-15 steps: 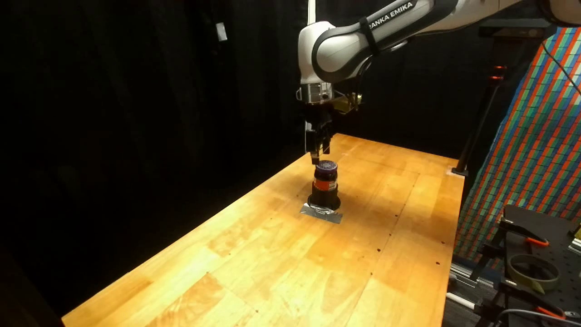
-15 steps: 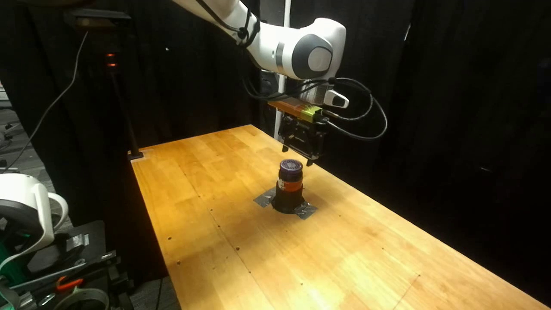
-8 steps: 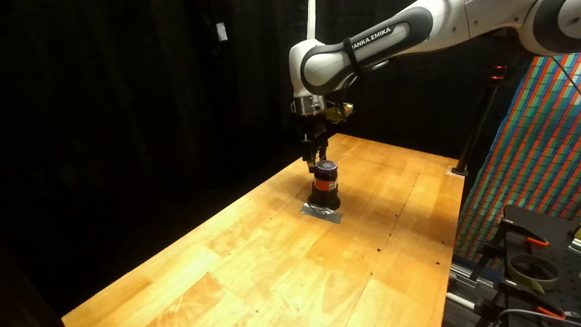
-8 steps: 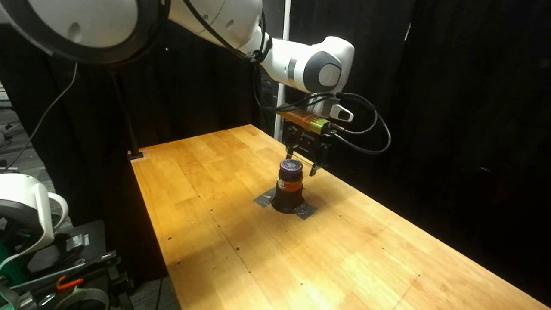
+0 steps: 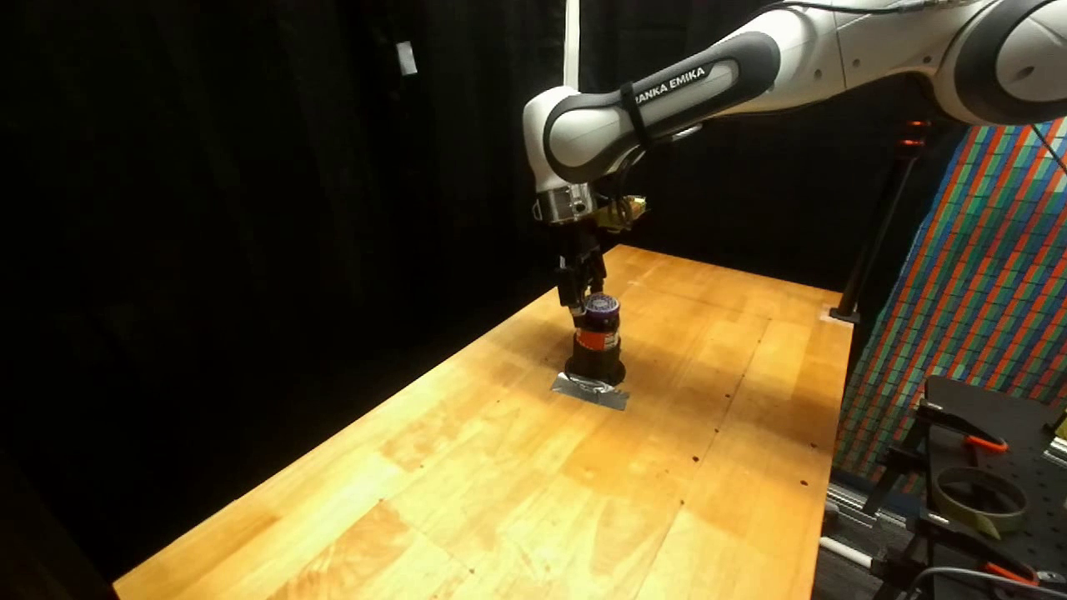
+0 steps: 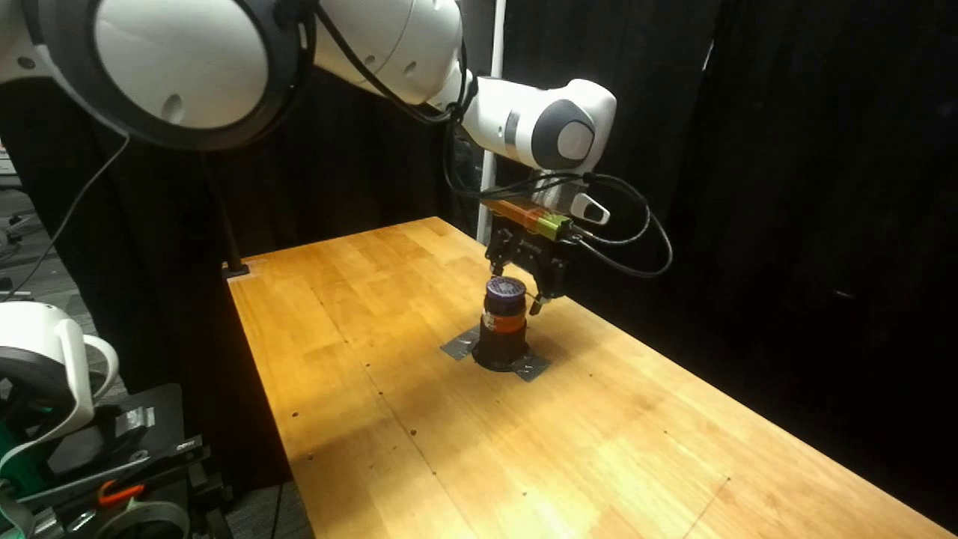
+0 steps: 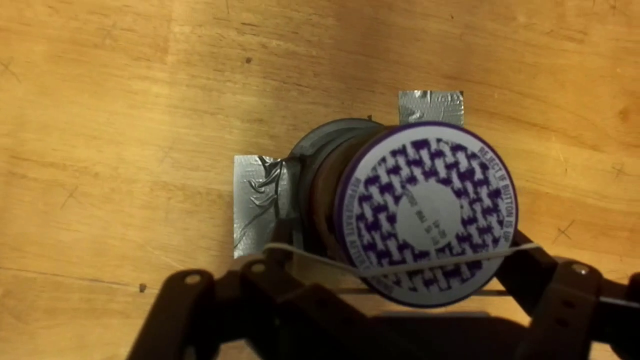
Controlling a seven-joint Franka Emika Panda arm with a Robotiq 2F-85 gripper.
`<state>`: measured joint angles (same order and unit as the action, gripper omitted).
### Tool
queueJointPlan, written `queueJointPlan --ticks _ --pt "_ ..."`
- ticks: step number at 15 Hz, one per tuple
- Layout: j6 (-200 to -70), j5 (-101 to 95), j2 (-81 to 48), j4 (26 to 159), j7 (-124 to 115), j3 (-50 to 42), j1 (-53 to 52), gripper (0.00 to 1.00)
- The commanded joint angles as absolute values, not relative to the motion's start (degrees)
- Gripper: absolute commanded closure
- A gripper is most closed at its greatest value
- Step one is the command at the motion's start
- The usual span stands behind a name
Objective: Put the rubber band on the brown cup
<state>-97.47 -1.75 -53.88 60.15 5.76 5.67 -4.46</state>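
Your gripper (image 7: pixel 402 245) hangs with its jaws spread wide, pinching nothing. Below it, the table (image 5: pixel 467 475) bears the cup (image 6: pixel 503 322), upright in a black base (image 6: pixel 500 353). Read the wrist view as a clock centred on the lid (image 7: pixel 427 215): one jaw stands between eight and nine, the other between three and four, and tape (image 7: pixel 252 205) shows at nine and twelve. Strung across both jaws, the band (image 7: pixel 450 261) lays one pale strand over the lid from about eight to four. A darker line passes behind the lid at six, probably its other strand.

Hooking the band over seems the step in hand. If that darker strand is down, ease toward twelve until the pale one clears the lid there, then descend; sooner, it will likely snag on top. Don't close up, or the band may slacken.

Only the wrist view shows the band's path clearly, but it hides height. In an exterior view one jaw tip appears to reach below the lid, just above the orange label (image 5: pixel 596 340).
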Motion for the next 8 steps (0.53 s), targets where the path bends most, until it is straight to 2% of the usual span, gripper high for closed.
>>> queueJointPlan --ticks 1,8 --pt "-94.83 -2.05 -53.06 59.99 6.03 4.89 -5.66 0.00" --pt "-94.36 -1.61 -49.40 66.63 5.17 4.94 -5.64 0.00"
